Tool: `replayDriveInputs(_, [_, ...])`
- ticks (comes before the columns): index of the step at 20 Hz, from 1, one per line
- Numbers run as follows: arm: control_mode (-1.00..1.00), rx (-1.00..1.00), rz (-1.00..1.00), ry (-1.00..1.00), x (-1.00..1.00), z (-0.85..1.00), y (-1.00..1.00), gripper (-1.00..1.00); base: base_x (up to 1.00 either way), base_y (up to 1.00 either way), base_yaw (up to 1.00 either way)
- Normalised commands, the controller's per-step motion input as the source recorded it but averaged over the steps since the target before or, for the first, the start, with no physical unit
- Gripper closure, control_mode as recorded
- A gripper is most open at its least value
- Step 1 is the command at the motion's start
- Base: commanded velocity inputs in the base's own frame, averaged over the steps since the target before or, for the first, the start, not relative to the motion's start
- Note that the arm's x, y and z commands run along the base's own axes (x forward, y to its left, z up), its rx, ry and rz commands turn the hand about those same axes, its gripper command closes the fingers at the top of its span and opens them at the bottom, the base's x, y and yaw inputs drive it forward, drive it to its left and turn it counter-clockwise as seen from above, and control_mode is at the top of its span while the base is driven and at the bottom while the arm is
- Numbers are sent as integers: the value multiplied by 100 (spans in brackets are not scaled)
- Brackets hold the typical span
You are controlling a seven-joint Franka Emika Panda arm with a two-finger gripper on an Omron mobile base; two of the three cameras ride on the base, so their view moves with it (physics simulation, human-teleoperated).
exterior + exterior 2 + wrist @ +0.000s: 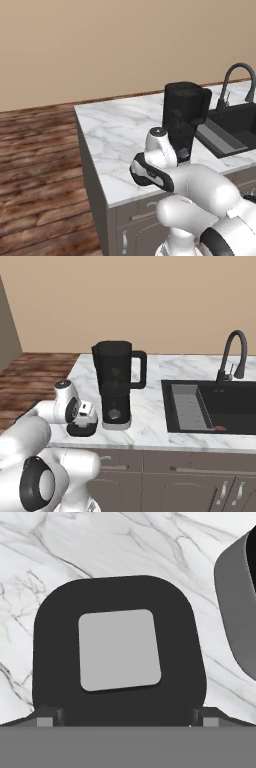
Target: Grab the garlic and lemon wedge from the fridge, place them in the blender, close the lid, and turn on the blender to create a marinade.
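On the marble counter [150,421], just left of the blender [117,383], the lid [119,649] is lying flat with its light grey square centre facing up. Directly above it, the gripper [125,719] is hovering with its jaws spread wide, one fingertip [46,718] standing at each side of the lid's near edge. To the right, a black sink [220,406] with a curved faucet [234,356] is sitting in the counter.

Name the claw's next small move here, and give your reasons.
Probably lower straight down and close on the lid. The open claw hovers over it, one fingertip at either edge, and the lid lies flat on the marble counter beside the blender, whose top looks uncovered.
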Motion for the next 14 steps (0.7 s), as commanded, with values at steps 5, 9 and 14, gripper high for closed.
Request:
replayDriveInputs(5, [-100, 0, 0, 2, 12, -25, 0, -100, 0, 0, 0])
replayDriveInputs(9, [-100, 0, 0, 0, 13, -22, 0, -100, 0, 0, 0])
replayDriveInputs(14, [-100, 0, 0, 0, 12, -22, 0, -100, 0, 0, 0])
